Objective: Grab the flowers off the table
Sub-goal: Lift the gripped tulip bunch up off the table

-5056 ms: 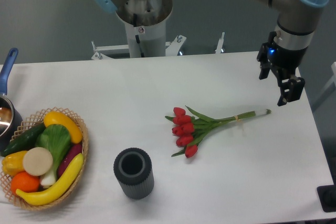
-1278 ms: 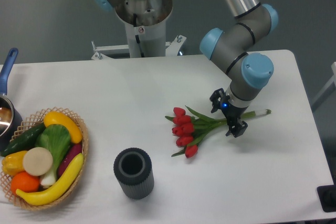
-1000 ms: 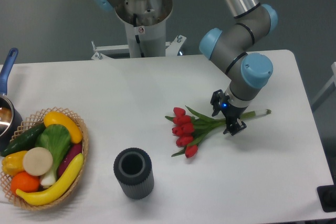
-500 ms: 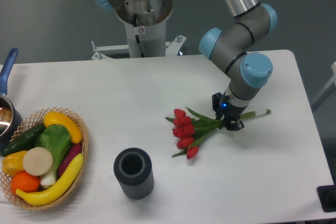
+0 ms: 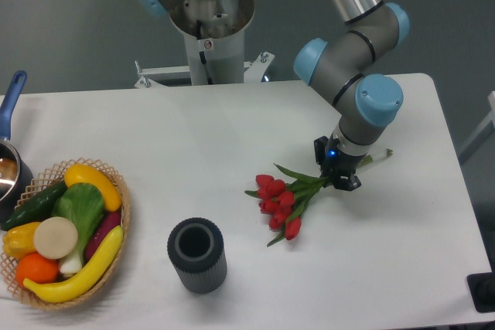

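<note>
The flowers (image 5: 283, 200), a bunch of red tulips on green stems, hang tilted with the red heads low at the left and the stem ends poking out to the upper right. My gripper (image 5: 338, 177) is shut on the stems near their middle, just right of the leaves. The heads sit close above the white table (image 5: 232, 137); I cannot tell whether they still touch it. The fingertips are mostly hidden by the gripper body and the stems.
A dark ribbed cylinder (image 5: 197, 255) stands upright near the front, left of the flowers. A wicker basket (image 5: 116, 226) of produce sits at the front left. A pot with a blue handle (image 5: 11, 102) is at the far left edge. The arm's base (image 5: 209, 28) stands behind the table.
The gripper came down from the far right over the stems and shut on them. In the last half second the bunch shifted and tilted, stem end rising, heads swinging down and to the right.
</note>
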You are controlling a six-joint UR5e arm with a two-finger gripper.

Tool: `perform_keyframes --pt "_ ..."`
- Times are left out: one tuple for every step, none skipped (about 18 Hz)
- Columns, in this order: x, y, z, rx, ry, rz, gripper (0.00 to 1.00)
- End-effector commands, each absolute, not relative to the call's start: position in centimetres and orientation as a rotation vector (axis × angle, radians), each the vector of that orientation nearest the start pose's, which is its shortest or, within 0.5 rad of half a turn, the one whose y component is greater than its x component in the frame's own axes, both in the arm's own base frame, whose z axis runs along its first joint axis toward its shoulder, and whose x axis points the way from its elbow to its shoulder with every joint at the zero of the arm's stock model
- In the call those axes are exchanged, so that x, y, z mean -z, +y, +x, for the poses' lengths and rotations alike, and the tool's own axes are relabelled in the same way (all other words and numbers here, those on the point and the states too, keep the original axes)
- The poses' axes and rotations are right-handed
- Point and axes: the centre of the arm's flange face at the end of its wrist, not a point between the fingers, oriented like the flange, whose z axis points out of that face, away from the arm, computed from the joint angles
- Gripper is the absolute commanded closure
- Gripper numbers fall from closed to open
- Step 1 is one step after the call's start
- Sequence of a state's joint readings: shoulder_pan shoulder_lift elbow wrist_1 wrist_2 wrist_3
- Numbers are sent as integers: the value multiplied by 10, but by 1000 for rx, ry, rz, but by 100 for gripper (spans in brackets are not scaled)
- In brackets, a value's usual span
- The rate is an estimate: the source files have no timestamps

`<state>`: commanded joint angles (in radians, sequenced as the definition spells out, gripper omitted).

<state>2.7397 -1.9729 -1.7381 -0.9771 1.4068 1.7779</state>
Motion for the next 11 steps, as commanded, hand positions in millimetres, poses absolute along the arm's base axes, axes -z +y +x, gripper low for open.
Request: perform_keyframes --pt "-255 373 -494 -31 881 -2807 84" --pt "-262 376 -495 -40 866 -2762 84" --pt "-270 376 -497 -51 838 -2716 84" --pt "-277 374 -499 -56 789 -2681 84" --pt "-282 373 -502 -57 740 -2646 84" --pt "-295 372 -503 -71 699 -2608 84" --pt "-311 370 -504 -88 664 -2566 84" --pt "-322 367 -505 -93 620 -2523 84" --pt "-328 367 -506 -86 575 -2477 84" --pt "-339 366 -505 -84 531 -2429 84" --pt "-350 368 -504 -78 489 -2377 84"
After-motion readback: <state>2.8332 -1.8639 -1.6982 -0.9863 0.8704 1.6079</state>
